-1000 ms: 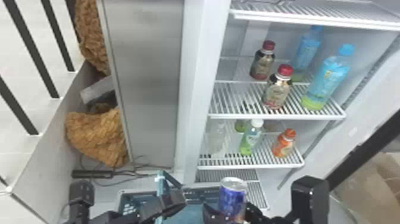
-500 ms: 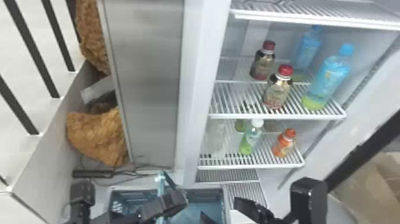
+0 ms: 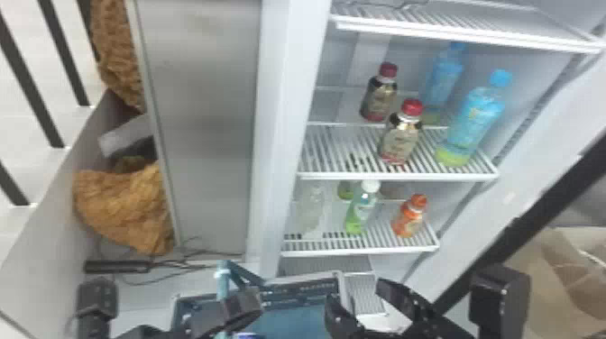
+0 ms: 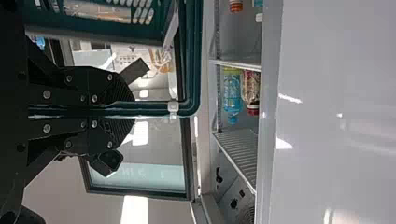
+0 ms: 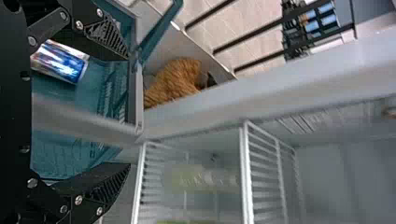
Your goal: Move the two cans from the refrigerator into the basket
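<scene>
I have the right gripper (image 3: 358, 295) wide open and empty. The side rim of the basket (image 3: 342, 281) runs between its 2 fingers, with open room on each side. My left gripper (image 3: 245, 306) is closed on the basket handle (image 4: 154, 108). 1 can (image 5: 60, 61) lies in the basket, left of the right gripper. Ahead of that gripper is the front edge of a refrigerator shelf (image 3: 360, 251).

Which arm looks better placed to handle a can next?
Right, probably: the right gripper has open, empty jaws near the white wire refrigerator shelf, while the left gripper has its jaws closed on the teal plastic basket handle.
</scene>
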`<act>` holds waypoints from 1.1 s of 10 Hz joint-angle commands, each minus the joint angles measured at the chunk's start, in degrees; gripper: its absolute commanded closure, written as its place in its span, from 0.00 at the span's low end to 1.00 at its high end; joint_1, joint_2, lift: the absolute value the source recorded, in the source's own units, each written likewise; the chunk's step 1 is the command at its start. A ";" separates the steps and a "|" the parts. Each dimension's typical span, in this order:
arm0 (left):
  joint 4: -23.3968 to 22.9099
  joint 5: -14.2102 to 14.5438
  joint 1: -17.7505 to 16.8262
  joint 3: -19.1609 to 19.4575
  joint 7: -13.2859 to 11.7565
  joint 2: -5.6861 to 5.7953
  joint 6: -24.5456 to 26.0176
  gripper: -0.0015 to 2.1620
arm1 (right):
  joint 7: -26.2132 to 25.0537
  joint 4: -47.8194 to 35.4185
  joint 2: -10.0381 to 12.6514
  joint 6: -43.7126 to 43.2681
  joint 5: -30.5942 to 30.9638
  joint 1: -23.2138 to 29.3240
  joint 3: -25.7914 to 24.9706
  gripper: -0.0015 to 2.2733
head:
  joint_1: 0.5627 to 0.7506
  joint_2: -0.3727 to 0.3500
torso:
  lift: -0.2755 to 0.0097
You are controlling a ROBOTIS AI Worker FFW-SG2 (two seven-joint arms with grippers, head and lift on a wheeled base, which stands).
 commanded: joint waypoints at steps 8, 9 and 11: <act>0.00 0.11 0.30 0.41 0.00 -0.17 0.00 0.55 | 6.49 6.04 2.49 -24.44 1.15 11.21 -10.17 0.12 | 0.70 0.03 | 0.86; 0.00 0.11 0.30 0.41 0.00 -0.26 0.00 0.55 | 8.34 8.85 3.10 -29.36 1.61 11.21 -11.65 0.11 | 0.70 0.03 | 0.86; 0.00 0.11 0.30 0.41 -0.09 -0.26 0.00 0.55 | 11.41 15.32 3.98 -39.49 1.38 11.49 -13.82 0.12 | 0.70 0.03 | 0.86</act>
